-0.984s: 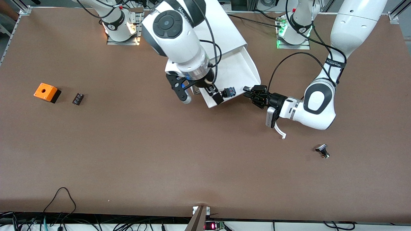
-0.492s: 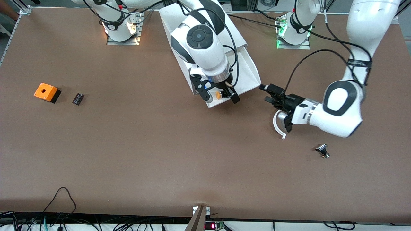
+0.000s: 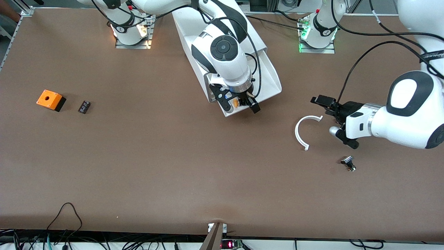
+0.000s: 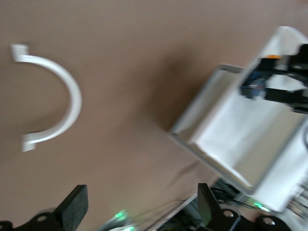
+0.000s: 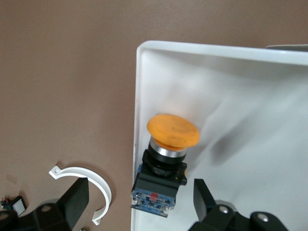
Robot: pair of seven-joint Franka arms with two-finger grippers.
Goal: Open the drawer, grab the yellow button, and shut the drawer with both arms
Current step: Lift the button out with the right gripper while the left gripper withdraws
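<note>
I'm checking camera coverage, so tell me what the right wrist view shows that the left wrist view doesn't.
Only the right wrist view shows the button clearly: round orange-yellow cap, black body, lying in a corner of the open drawer, between the right gripper's open jaws. Only the left wrist view shows the left gripper, jaws open over the bare table, and the right gripper from afar. Both show the drawer and the white curved strip on the table.

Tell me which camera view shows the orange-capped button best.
The right wrist view: the button fills mid-frame in the open drawer, cap and black body clear. The front view shows only a sliver between the right hand's fingers. The left wrist view gives a small blur.
</note>
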